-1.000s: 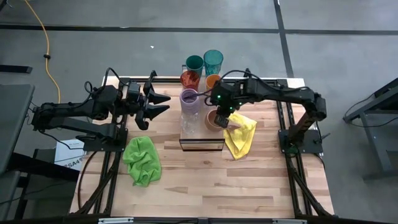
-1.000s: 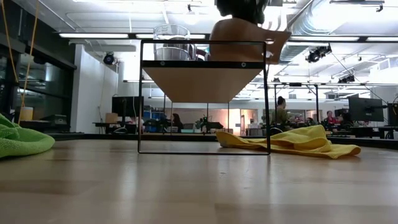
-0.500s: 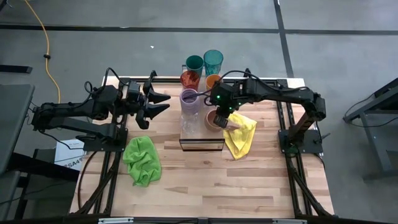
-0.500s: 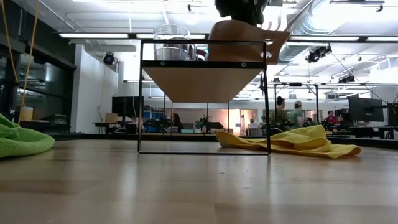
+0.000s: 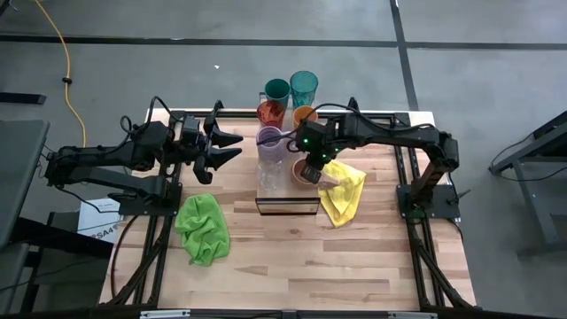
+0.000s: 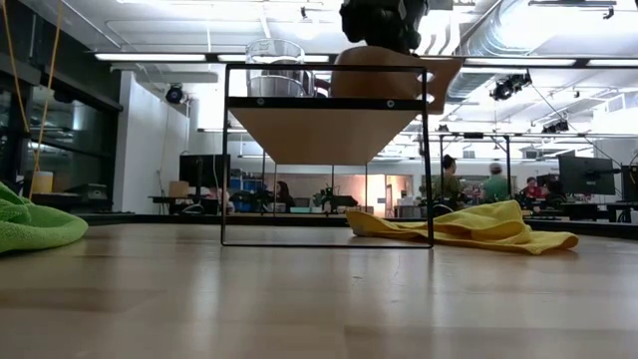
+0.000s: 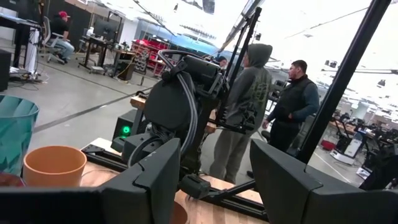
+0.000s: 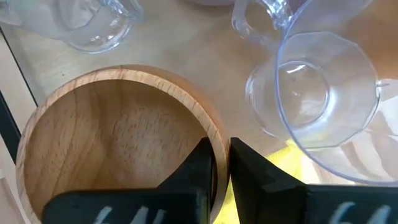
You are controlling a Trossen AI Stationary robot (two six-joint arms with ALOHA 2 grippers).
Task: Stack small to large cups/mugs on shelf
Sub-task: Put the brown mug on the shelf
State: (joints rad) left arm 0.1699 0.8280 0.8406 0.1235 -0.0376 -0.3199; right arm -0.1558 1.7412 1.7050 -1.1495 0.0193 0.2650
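The light-wood shelf (image 5: 288, 202) stands mid-table. On it are a lavender mug (image 5: 269, 138), clear glasses (image 5: 270, 173) and a tan wooden mug (image 5: 304, 173). My right gripper (image 5: 309, 167) is above the tan mug (image 8: 112, 143) and shut on it; in the low view it (image 6: 384, 22) is over the mug (image 6: 384, 72). Two teal tumblers (image 5: 304, 86), an amber tumbler (image 5: 270, 112) and an orange cup (image 5: 304, 114) stand on the back part of the shelf. My left gripper (image 5: 232, 148) waits open to the shelf's left. My right gripper pinches the tan mug's rim (image 8: 217, 144), one finger (image 8: 198, 169) inside the mug and one (image 8: 252, 167) outside. The fingers come from above, pointing down. The mug is upright, its base at the shelf's top.
A yellow cloth (image 5: 344, 195) lies right of the shelf, partly under it; a green cloth (image 5: 204, 229) lies to the near left. A clear glass (image 8: 323, 93) is close beside the tan mug. People stand beyond the table (image 7: 249, 93).
My right gripper has gone down a little, still shut on the tan mug, which sits lower on the shelf than before.
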